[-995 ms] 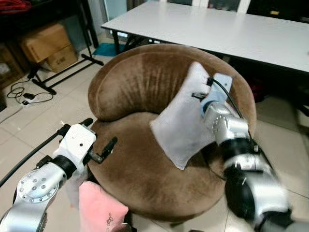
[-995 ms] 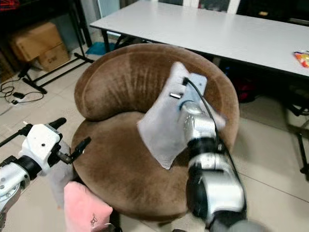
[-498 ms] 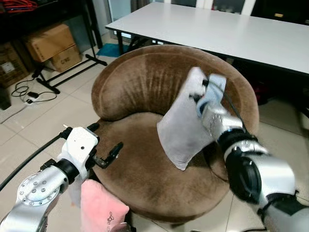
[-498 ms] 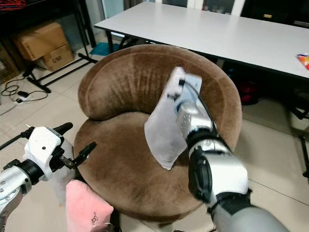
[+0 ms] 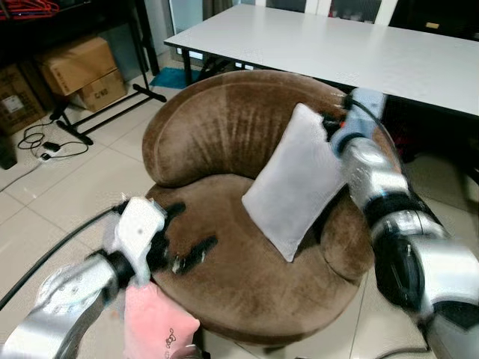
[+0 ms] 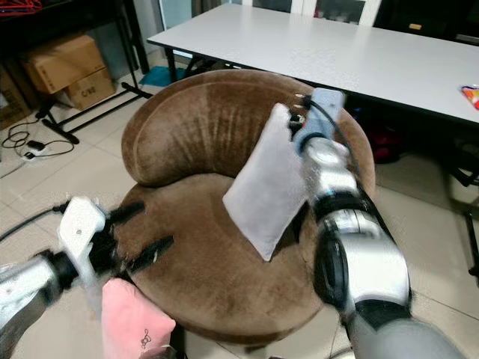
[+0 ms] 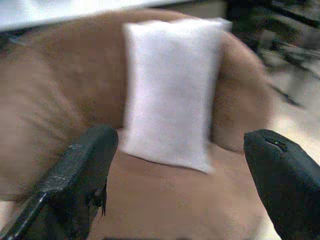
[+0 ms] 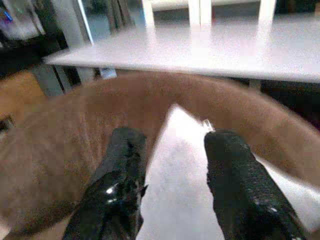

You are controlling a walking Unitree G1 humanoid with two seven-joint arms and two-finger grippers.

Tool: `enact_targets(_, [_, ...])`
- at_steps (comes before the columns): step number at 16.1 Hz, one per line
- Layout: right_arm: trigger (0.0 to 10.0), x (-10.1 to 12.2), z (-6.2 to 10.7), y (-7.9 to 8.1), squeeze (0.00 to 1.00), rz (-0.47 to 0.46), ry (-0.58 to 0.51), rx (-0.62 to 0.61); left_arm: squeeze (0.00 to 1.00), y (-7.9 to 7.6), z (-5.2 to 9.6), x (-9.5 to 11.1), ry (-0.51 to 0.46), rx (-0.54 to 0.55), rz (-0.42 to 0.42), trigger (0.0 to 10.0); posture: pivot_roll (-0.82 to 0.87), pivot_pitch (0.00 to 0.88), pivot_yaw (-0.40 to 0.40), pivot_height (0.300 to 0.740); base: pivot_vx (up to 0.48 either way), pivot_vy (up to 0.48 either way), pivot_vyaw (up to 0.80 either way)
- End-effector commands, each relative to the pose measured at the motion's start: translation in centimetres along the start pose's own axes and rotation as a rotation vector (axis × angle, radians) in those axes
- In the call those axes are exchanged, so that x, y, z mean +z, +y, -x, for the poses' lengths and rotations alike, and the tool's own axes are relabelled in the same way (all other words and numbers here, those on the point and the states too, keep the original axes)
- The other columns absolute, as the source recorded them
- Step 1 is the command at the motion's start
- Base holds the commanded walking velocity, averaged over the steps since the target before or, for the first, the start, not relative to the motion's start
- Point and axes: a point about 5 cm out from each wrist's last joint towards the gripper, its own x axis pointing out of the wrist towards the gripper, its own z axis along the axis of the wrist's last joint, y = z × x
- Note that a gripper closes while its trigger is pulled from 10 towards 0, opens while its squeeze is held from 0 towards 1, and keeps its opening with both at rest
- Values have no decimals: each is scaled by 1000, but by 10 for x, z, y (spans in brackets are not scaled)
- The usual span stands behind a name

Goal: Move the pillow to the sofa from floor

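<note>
The grey pillow (image 5: pixel 293 182) leans on the back of the brown sofa (image 5: pixel 217 134), the right end effector (image 8: pixel 172 150) spread just above its top corner, the left end effector (image 7: pixel 180 165) wide apart over the seat.

Right gripper (image 8: pixel 170 150) fingers (image 8: pixel 122 170) spread above the grey pillow (image 8: pixel 185 200) on the brown sofa (image 8: pixel 65 130).

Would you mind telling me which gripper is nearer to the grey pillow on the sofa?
Right. The right gripper sits open at the grey pillow's top corner; the left gripper hovers open over the sofa's front edge, apart from it.
</note>
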Motion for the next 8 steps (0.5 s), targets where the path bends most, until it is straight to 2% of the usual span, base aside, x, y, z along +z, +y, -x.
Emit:
enact_targets(1, [10000,10,4,0,1000,-12,-60,40,0,7,0,0,0,73,-21,10000,36,0,18,740,0,0,0])
enact_targets(2, [10000,10,12,-1,1000,-14,-79,46,0,9,-1,0,-2,112,-30,10000,17,0,11,740,0,0,0])
enact_targets(3, [10000,9,41,3,1000,21,-126,91,0,12,2,0,-16,206,-32,10000,-1,0,6,740,0,0,0])
enact_targets(4, [10000,7,56,6,1000,42,-132,104,0,13,3,0,-21,252,-36,10000,-6,0,4,740,0,0,0])
enact_targets(5, [10000,1,77,10,0,43,-124,118,0,11,5,-3,-19,295,-27,10000,-11,0,-4,740,0,0,0])
enact_targets(6, [10000,-6,95,13,0,33,-113,103,0,9,7,-5,-10,339,-25,10000,-13,0,-7,740,0,0,0])
enact_targets(8, [10000,-24,120,13,0,19,-60,18,0,8,8,-11,6,395,-9,10000,-9,0,-18,740,0,0,0])
